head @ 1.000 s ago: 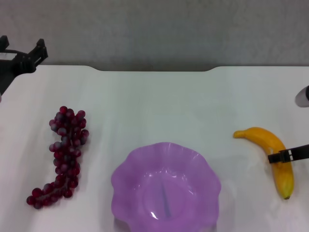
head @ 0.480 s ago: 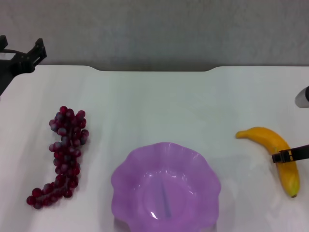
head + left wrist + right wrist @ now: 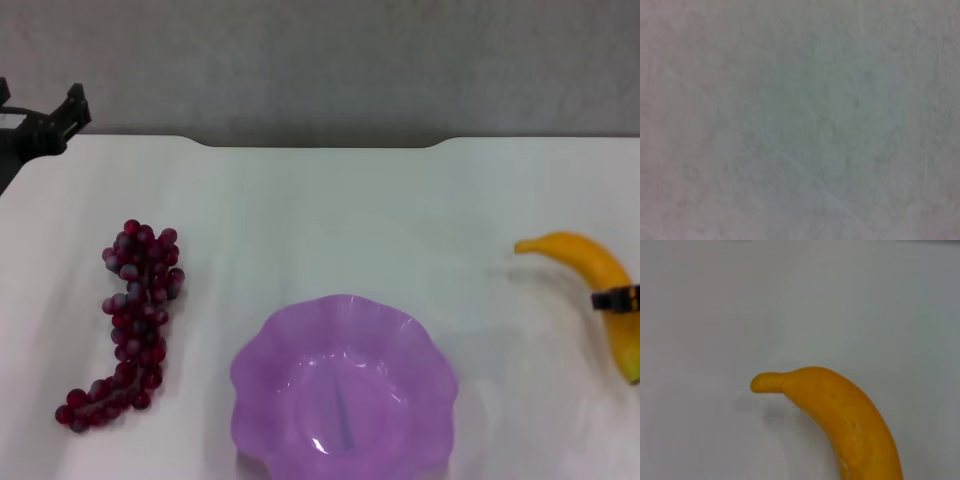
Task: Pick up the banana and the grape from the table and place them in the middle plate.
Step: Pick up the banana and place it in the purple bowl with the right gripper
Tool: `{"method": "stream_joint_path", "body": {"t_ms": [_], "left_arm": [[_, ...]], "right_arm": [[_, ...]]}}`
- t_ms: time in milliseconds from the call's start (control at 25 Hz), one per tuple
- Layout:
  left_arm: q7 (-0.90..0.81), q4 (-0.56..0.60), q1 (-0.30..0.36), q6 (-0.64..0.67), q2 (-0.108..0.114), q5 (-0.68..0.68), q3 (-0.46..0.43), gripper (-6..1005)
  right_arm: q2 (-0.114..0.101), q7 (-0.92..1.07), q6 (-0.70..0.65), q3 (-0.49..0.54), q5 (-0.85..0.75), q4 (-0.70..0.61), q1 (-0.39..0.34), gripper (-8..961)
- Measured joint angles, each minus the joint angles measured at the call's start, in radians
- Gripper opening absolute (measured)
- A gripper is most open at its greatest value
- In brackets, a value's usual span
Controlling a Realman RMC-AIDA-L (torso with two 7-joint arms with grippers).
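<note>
The yellow banana (image 3: 583,259) is at the far right, with a faint shadow on the white table (image 3: 330,215) beneath it. My right gripper (image 3: 615,298) is shut across its middle; only a black finger shows at the right edge. The right wrist view shows the banana (image 3: 840,412) close up, stem end free. The bunch of dark red grapes (image 3: 135,318) lies on the table at the left. The purple scalloped plate (image 3: 262,352) sits empty at the front centre. My left gripper (image 3: 42,118) is parked open at the far left, beyond the grapes.
The table's far edge has a notch (image 3: 320,146) in front of a grey wall. The left wrist view shows only a blurred grey surface.
My right gripper has carried the banana to the right and a little farther back, toward the frame's edge. The grapes, plate and left arm have stayed put.
</note>
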Motion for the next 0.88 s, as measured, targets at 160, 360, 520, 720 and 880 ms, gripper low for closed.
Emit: {"method": "stream_joint_path", "body": {"t_ms": [160,360,520,720,880], "left_arm": [[0.000,-0.001,0.001,0.001,0.000,0.000,-0.002,864],[0.000,-0.001,0.001,0.001,0.000,0.000,-0.001,864],[0.001,-0.001,0.001,0.001,0.000,0.000,-0.001,864],[0.001,-0.002,0.001,0.001,0.001,0.000,-0.003,863],[0.001,-0.003,0.001,0.001,0.001,0.000,-0.004,863]], "right_arm": [[0.003,0.000,0.077,-0.012,0.005,-0.252,-0.100,522],[0.005,0.000,0.161,-0.091,0.008,-0.473,-0.140,522],[0.005,0.001,0.189,-0.169,0.010,-0.542,-0.137,522],[0.004,0.005,0.226,-0.319,0.021,-0.592,-0.097,521],[0.004,0.008,0.244,-0.421,0.045,-0.602,-0.048,521]]}}
